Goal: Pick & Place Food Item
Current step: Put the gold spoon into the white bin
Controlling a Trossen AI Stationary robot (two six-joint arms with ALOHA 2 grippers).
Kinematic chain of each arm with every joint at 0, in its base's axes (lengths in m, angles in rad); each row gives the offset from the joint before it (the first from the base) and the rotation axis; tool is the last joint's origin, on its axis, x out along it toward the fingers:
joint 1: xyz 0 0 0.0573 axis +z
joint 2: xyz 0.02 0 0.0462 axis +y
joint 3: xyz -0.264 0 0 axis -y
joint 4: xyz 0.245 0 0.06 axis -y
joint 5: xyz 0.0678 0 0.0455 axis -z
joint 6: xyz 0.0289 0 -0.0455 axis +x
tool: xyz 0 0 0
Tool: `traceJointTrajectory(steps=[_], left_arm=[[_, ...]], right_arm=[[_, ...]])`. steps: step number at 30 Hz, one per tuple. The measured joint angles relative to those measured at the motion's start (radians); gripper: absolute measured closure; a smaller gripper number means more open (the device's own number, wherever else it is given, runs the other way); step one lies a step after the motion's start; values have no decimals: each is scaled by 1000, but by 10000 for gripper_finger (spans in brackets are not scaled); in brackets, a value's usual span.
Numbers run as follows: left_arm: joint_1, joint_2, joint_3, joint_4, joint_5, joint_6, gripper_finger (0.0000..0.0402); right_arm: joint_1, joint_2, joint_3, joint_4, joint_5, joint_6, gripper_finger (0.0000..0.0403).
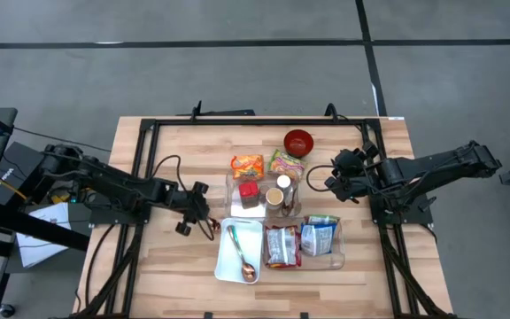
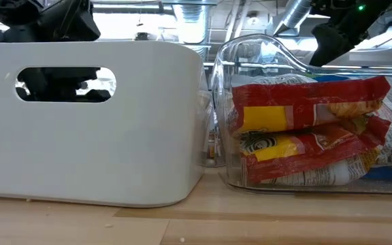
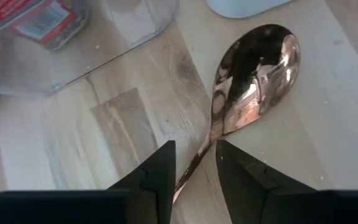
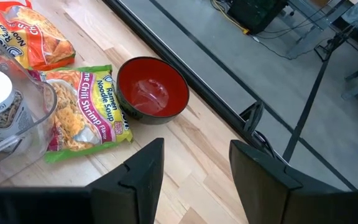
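Left gripper [image 3: 194, 163] straddling copper spoon [image 3: 247, 87] handle on table [image 3: 73, 137], jaws parted, not gripping. Right gripper [image 4: 194, 165] hovering released near red bowl [image 4: 151, 91].

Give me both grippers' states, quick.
Left gripper: jaws around the copper spoon handle; a firm hold cannot be told.
Right gripper: open, empty, above the table near the red bowl.

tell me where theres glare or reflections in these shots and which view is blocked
Left wrist view: the copper spoon mirrors bright light and dark shapes in its bowl. Right wrist view: the red bowl shows a pale sheen inside. Low view: the white bin and the clear container fill the frame, hiding most of the table; bright background behind.
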Motion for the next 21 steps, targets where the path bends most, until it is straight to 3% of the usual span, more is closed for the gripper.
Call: traceJointTrajectory(steps=[13,21], left_arm=[[6,136,4,90,28,96,300],[42,138,4,55,83,11,312]], right_arm=[[0,0,0,0,0,0,227],[0,0,0,0,0,0,227]])
